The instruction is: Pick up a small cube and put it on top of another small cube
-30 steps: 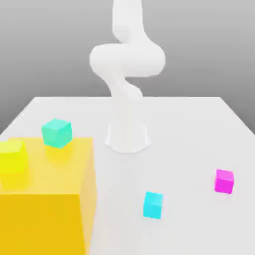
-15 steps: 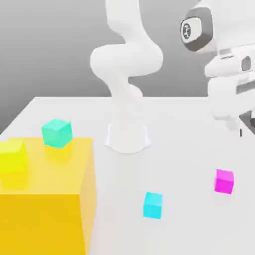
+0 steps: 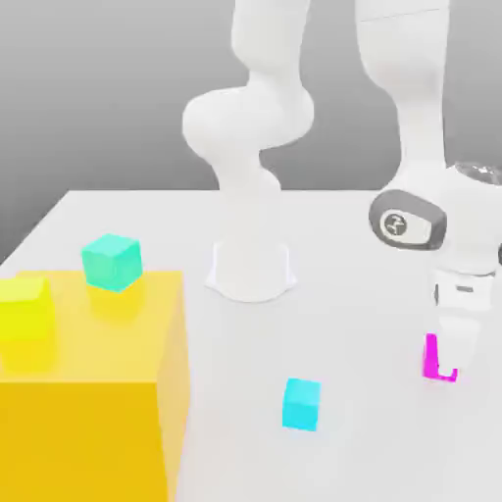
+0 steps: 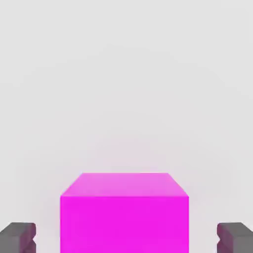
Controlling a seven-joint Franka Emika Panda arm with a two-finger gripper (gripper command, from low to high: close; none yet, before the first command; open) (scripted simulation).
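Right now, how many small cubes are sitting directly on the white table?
2. The magenta cube sits at the exterior view's right, between the open tool's fingertips; the cyan cube sits near the front centre.

the gripper (image 3: 457,365) has dropped down around the magenta cube (image 3: 430,357).

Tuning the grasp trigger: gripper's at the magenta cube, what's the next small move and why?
Probably close the fingers. In the hand view the magenta cube sits centred between them with a gap on each side, and the gripper is already down at the cube on the table.
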